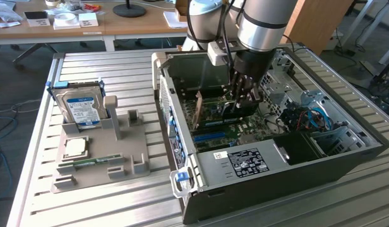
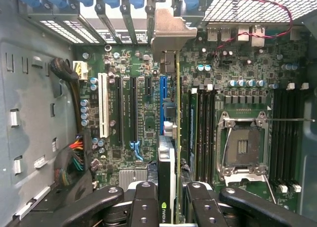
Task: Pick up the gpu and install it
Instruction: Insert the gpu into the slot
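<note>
The gpu (image 2: pixel 171 133) stands on edge between my fingers, its grey metal bracket (image 2: pixel 171 31) up against the rear slot openings of the case. My gripper (image 2: pixel 171 204) is shut on the gpu, one finger (image 2: pixel 143 202) on each side of it. The card lies along the blue slot (image 2: pixel 162 95) of the motherboard (image 2: pixel 124 113); whether it is seated I cannot tell. In the exterior view my gripper (image 1: pixel 245 97) reaches down into the open computer case (image 1: pixel 277 170), with the dark gpu (image 1: pixel 237 112) below it over the board.
Left of the case, a grey holder (image 1: pixel 100 156) carries a blue-labelled hard drive (image 1: pixel 84 106), a processor (image 1: pixel 75 147) and a green memory stick (image 1: pixel 90 163). Inside the case are an open processor socket (image 2: pixel 242 147), memory slots, cables (image 1: pixel 311 118) and a drive cage.
</note>
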You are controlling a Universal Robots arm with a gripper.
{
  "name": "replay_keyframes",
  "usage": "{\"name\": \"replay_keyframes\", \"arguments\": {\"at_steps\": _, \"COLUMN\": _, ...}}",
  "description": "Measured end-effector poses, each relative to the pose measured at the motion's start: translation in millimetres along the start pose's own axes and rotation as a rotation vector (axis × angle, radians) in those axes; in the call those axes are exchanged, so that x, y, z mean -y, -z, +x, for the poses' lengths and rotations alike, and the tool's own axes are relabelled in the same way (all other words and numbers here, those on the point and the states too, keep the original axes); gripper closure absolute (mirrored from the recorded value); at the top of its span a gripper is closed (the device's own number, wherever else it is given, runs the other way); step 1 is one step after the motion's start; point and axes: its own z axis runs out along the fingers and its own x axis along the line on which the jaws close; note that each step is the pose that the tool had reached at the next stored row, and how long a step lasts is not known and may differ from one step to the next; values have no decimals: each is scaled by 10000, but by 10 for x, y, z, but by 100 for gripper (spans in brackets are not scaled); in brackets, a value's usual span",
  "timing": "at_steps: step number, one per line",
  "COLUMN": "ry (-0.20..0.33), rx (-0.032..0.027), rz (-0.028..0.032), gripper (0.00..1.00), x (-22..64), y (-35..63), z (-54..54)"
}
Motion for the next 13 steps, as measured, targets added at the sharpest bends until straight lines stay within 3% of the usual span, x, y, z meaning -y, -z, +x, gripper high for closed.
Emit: {"name": "replay_keyframes", "arguments": {"at_steps": 13, "ry": 0, "rx": 1, "rz": 0, "gripper": 73, "x": -2, "y": -33, "z": 0}}
